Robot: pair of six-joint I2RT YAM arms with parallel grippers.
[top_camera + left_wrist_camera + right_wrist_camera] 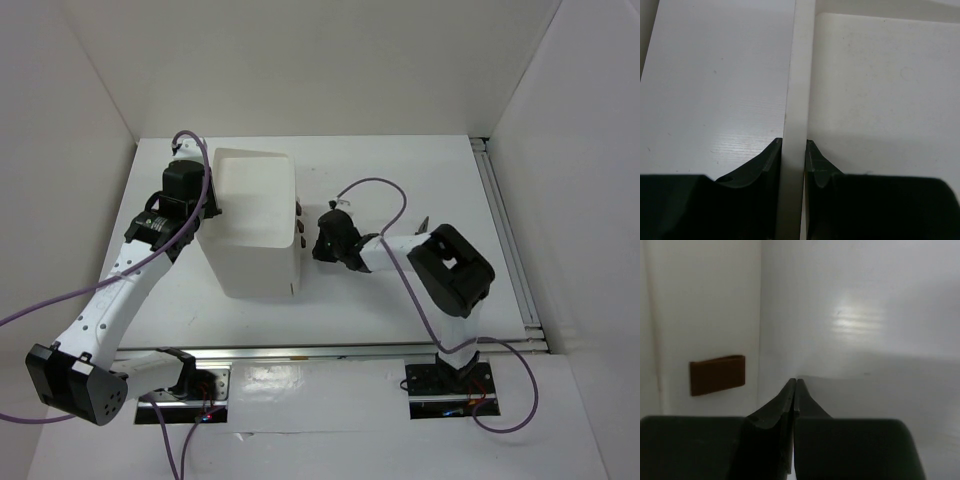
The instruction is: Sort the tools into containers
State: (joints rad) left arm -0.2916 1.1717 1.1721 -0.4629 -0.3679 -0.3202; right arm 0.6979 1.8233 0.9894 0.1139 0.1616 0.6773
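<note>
White table, smooth with a faint sheen, boxed in by plain white walls. A metal rail runs along the near edge by the arm bases, and purple cables loop off both arms.

Left of centre stands the white box, tall, matte plastic, open bin on top. The bin interior reads plain off-white. What lies at the bottom I can't make out from above.

The left gripper is at the box's left rim, its dark fingers clamped on the thin upright wall, one outside and one inside the bin. Glossy tabletop shows left of that wall and dull plastic right of it.

The right gripper sits just off the box's right face, fingers pressed together with nothing between them. A flat reddish-brown handle, rectangular, sits on the white drawer front to the left of the fingertips, apart from them. The overhead view shows the small dark handles stacked down that same face.
</note>
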